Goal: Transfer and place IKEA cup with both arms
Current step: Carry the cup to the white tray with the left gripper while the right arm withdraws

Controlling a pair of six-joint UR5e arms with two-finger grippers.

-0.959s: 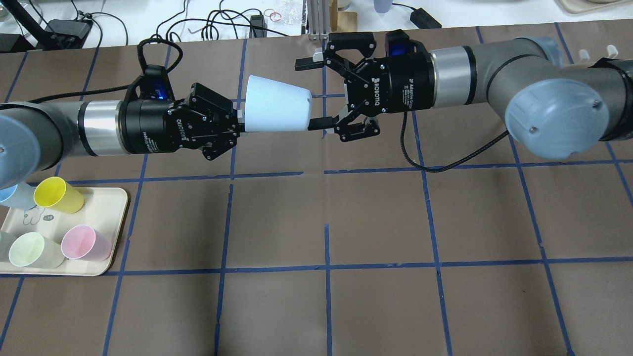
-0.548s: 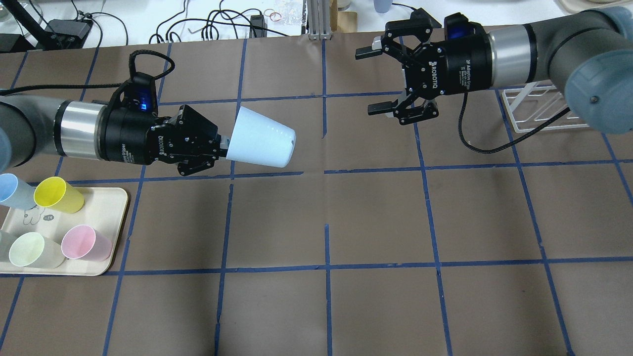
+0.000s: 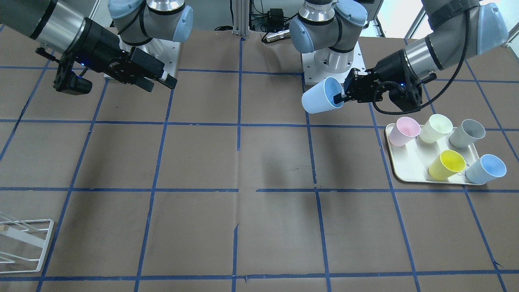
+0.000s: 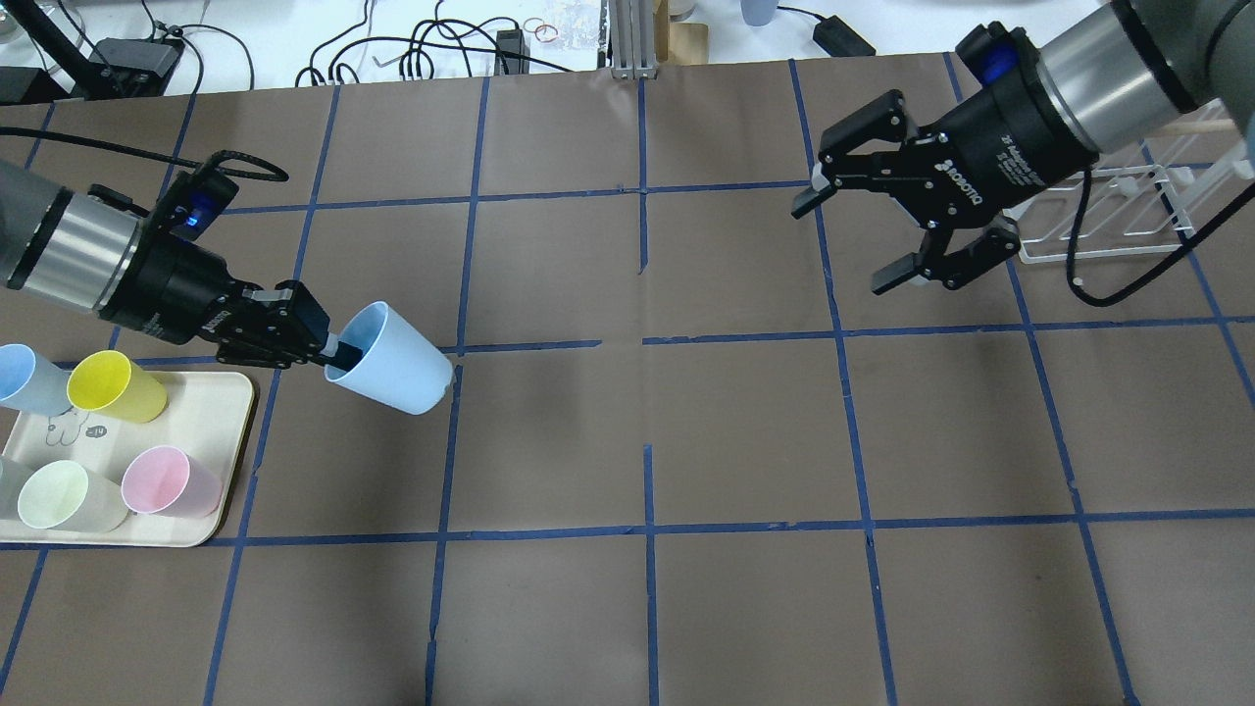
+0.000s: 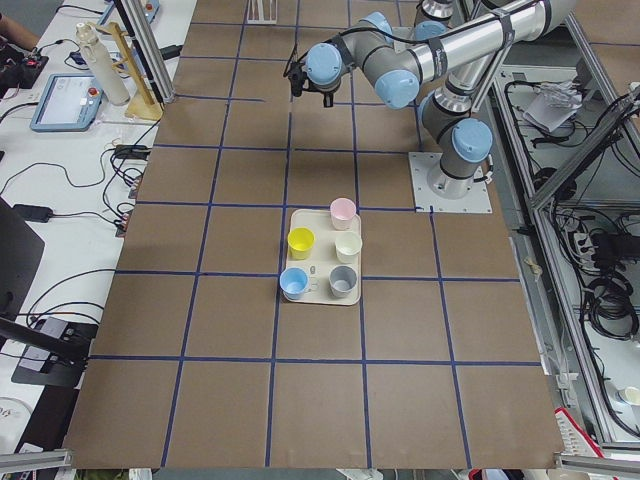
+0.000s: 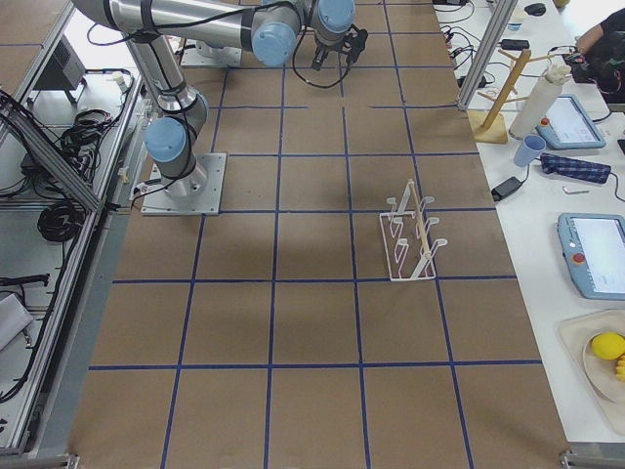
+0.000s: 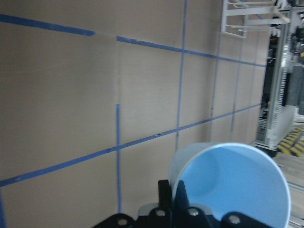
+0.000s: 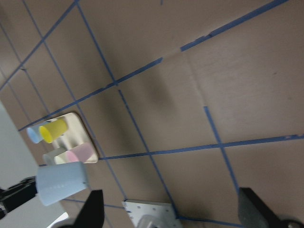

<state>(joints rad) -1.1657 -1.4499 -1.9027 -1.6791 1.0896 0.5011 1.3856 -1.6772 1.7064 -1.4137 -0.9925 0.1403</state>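
My left gripper (image 4: 331, 351) is shut on the rim of the pale-blue IKEA cup (image 4: 394, 360), with one finger inside the mouth. The cup hangs tilted over the table, just right of the cream tray (image 4: 201, 417), its base pointing away from the gripper. The front view shows the same grip (image 3: 339, 97) on the cup (image 3: 318, 99). The left wrist view shows the cup's bright blue inside (image 7: 232, 187). My right gripper (image 4: 841, 245) is open and empty at the far right, well apart from the cup; it also shows in the front view (image 3: 162, 83).
The tray (image 3: 409, 164) holds a second blue cup (image 4: 25, 378), a yellow cup (image 4: 113, 385), a pink cup (image 4: 169, 480), a pale green cup (image 4: 61, 495) and a grey cup (image 3: 468, 133). A white wire rack (image 4: 1108, 211) stands at the far right.
My left gripper has carried the cup left and down toward the tray and turned its mouth upward. My right gripper has drawn back to the right, still open and empty.
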